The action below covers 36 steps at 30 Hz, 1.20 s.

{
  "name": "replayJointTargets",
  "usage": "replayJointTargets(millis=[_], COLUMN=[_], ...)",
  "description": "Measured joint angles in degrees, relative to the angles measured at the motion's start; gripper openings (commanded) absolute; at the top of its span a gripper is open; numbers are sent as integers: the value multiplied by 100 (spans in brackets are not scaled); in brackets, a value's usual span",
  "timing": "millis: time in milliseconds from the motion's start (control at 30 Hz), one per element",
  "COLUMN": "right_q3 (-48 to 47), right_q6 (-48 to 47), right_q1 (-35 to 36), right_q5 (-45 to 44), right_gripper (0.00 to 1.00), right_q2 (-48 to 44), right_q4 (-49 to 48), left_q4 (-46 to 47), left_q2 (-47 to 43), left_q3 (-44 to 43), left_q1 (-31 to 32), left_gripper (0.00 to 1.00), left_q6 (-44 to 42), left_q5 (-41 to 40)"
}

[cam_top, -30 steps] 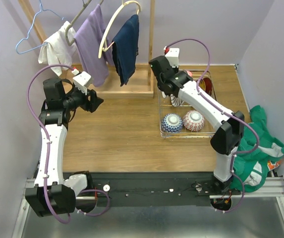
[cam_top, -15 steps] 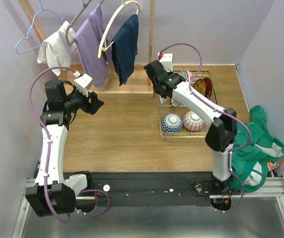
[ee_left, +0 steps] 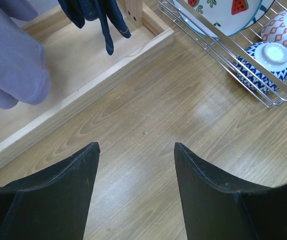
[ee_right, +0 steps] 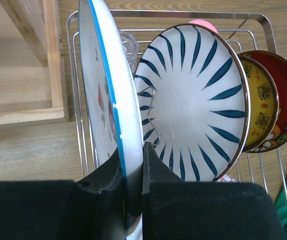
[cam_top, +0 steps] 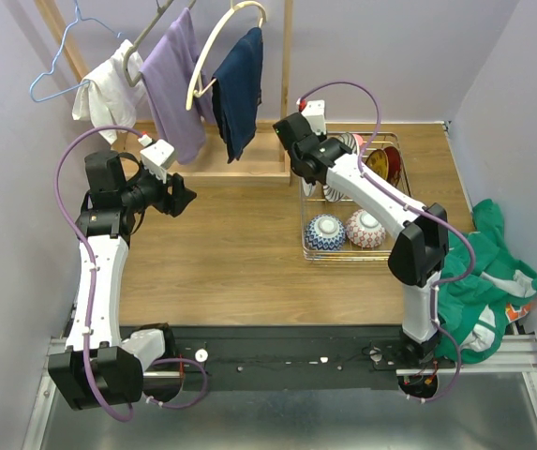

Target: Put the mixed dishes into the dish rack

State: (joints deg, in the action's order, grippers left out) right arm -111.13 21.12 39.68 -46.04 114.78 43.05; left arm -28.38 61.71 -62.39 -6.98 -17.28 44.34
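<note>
Looking at the overhead view, the right arm has dipped slightly at the far-left end of the dish rack (cam_top: 307, 255) over the last second, then basically stopped. The right gripper (ee_right: 134, 150) is clamped on a blue-rimmed plate (ee_right: 100, 90), held on edge just left of the striped plate (ee_right: 193, 105) standing in the rack, with the red plate (ee_right: 278, 105) further right. The blue bowl (cam_top: 325, 232) and red-pink bowl (cam_top: 365, 228) sit in the near half. The left gripper (ee_left: 133, 165) hangs over the table (ee_left: 148, 115), jaws apart, empty. My guess: the plate's lined up, so lowering and letting go come next.
</note>
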Motion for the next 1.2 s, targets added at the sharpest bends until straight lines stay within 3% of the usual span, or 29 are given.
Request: replayJointTargets(millis=[900,967,1033,1067,1133,1200], right_q3=[-551,-551,-551,-564,-629,-743], right_q6=[706,647,568,535,470,433], right_q1=[619,619,623,623,621,625], right_q5=[-970,-1003,-1032,-1036,-981,-846], right_gripper=[1,13,40,48,58,59], right_q2=[619,627,645,658,713,789], right_q4=[929,892,837,817,684,411], left_q4=[201,227,262,267,284,304], left_q2=[0,0,0,0,0,0], left_q3=[42,42,42,42,42,42], left_q1=[0,0,0,0,0,0], left_gripper=[70,70,70,70,70,70], left_q6=[236,256,289,308,345,372], left_q5=[9,11,11,15,31,57])
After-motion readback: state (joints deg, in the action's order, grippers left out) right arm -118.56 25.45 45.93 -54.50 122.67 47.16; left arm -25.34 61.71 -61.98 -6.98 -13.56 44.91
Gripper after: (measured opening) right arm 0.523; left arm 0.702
